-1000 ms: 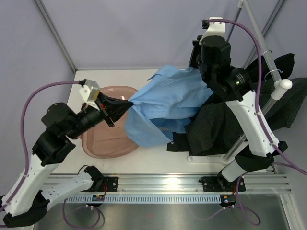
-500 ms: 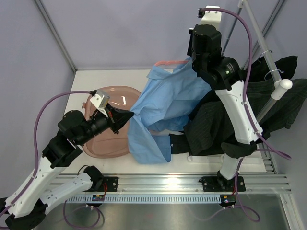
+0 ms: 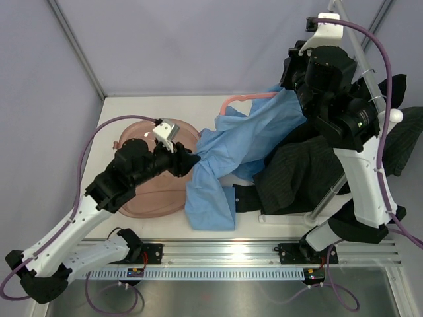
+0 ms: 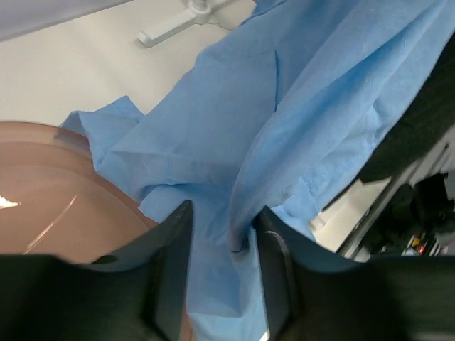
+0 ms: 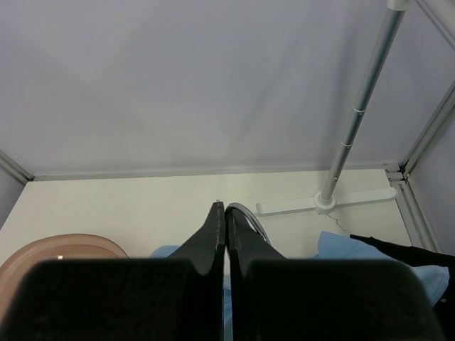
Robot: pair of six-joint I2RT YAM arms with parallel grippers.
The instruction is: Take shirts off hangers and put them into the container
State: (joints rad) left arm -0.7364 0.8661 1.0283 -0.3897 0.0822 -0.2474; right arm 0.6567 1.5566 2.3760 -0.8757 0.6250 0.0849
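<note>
Top external view first: the left gripper [image 3: 188, 162], clamped on the floppy light blue cloth shirt [image 3: 244, 148] a second ago, has pushed in to the right and let its jaws part. The left wrist view confirms it, with the fingers [image 4: 174, 227] standing moderately apart and a fold of blue hanging loose between them, not pinched. Over on the far right, the right arm has climbed, and the thin pink plastic hanger [image 3: 248, 99] now pokes clear of the collar. The right gripper [image 5: 225, 209] is pressed fully together, with the silver hook [image 5: 245, 213] curling out beside it, so it looks to be carrying that hanger. My read is that the shirt is half stripped off, but the left needs a fresh bite before it can drag anything. The shallow oval pinkish-brown plastic tub [image 3: 149, 201] sits on the left, and the blue hem only touches its right rim; most of the shirt hangs in the air to the right of it, above the white table [image 3: 132, 109] and the dark pinstriped shirt [image 3: 297, 178]. There is open room leftward over the tub. It's tight on the right, where the grey rack pole [image 3: 360, 59] runs close by the raised arm.
</note>
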